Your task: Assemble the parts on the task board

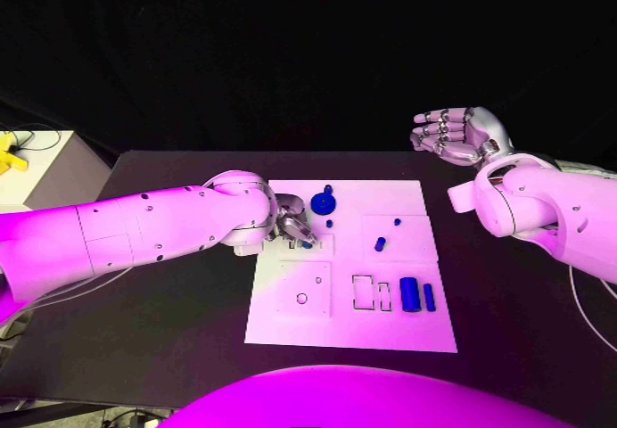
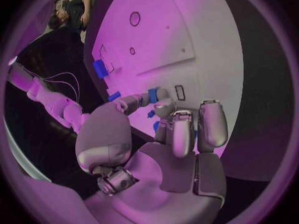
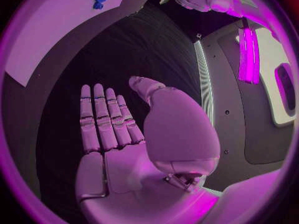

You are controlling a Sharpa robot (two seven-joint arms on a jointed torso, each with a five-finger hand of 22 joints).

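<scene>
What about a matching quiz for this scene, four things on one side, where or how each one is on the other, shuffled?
Things:
1. left hand
2. right hand
3. round blue part
4. long blue cylinder

Places or states:
A. lying beside the rectangular slots, near right of the task board
B. fingers apart, holding nothing, off the board to the far right
C. lying near the board's far edge
D. pinching a small blue part over the board's left side

Pairs: 1-D, 2-B, 3-C, 4-A
</scene>
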